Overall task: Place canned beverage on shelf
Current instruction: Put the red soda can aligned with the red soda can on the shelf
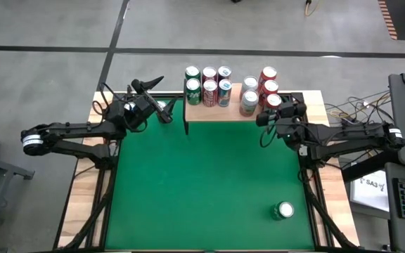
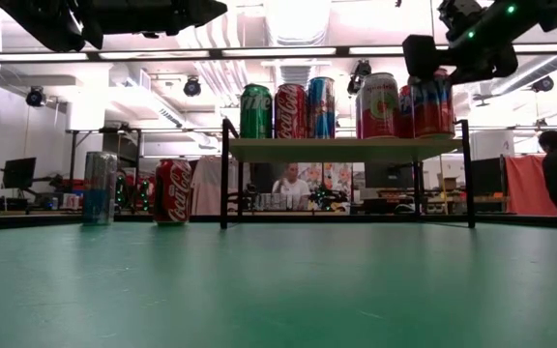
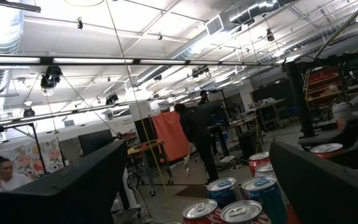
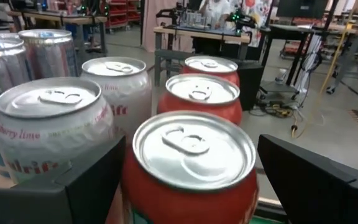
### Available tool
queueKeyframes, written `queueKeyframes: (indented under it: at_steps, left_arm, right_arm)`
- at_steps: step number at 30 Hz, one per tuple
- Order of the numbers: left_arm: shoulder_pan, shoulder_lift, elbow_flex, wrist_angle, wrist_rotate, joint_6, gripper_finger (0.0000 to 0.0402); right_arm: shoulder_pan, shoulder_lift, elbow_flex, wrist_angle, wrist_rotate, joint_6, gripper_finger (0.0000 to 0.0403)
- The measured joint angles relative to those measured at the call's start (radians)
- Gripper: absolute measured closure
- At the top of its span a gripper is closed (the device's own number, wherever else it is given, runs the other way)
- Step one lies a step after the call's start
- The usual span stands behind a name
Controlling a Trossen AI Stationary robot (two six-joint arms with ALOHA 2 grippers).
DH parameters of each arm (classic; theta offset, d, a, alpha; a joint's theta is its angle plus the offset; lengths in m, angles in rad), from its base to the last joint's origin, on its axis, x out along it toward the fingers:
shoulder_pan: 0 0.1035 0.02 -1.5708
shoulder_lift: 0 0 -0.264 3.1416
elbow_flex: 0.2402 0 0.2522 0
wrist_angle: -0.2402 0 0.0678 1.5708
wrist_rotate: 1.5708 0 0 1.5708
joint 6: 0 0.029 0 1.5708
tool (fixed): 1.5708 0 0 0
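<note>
One green can (image 1: 284, 209) stands alone at the bench's five o'clock, well apart from the shelf (image 1: 220, 111) at twelve — rigid, smooth, slippery; best gripped mid-wall. Both grippers — left gripper (image 1: 166, 110), right gripper (image 1: 264, 118) — gape empty.

A red can (image 2: 172, 191) standing on the table left of the shelf is showing the Coca-Cola script. A silver can (image 4: 53, 127) on the shelf is carrying "lime" and "drif". A white sheet (image 1: 373, 184) beside the table is reading "SA3"
</note>
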Motion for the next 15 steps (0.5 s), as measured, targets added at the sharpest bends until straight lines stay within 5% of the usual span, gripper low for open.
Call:
queueKeyframes:
  at_steps: [15]
  left_arm:
    - [0.0,0.0,0.0,0.0,0.0,0.0,0.0024]
  right_arm:
    - [0.003,0.0,0.122,-0.001,0.01,-0.104,0.0048]
